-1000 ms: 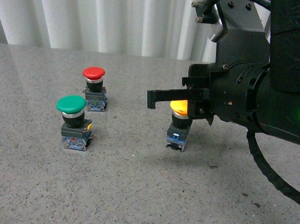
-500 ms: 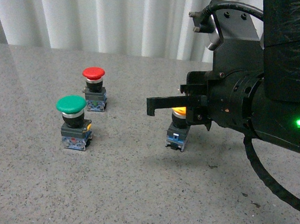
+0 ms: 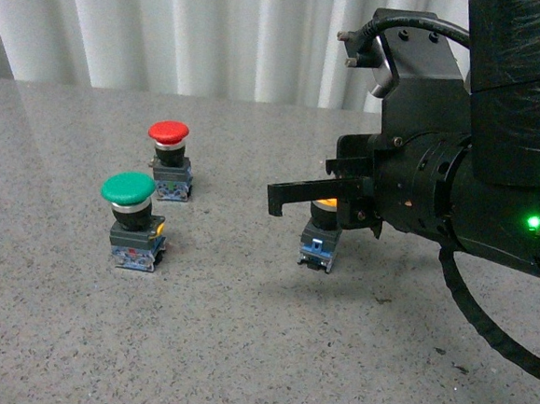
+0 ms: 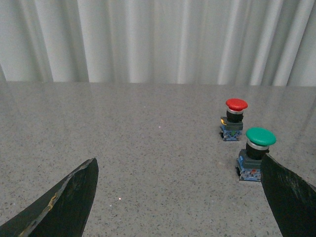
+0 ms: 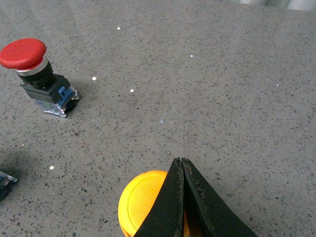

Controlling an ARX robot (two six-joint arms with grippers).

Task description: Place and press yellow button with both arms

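Yellow button (image 3: 319, 244) stands right of centre, front view, beneath the right gripper (image 5: 178, 165), jaws pinched together, seemingly to press its cap. Left gripper (image 4: 177, 163) gapes wide, holding nothing.

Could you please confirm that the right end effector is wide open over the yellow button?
Not quite: the right end effector is shut, not wide open, over the yellow button. The right wrist view shows this.

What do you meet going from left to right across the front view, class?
Green-capped round push-button switch → red-capped round push-button switch → yellow-capped push-button switch with a grey-blue base → small glowing green indicator light.
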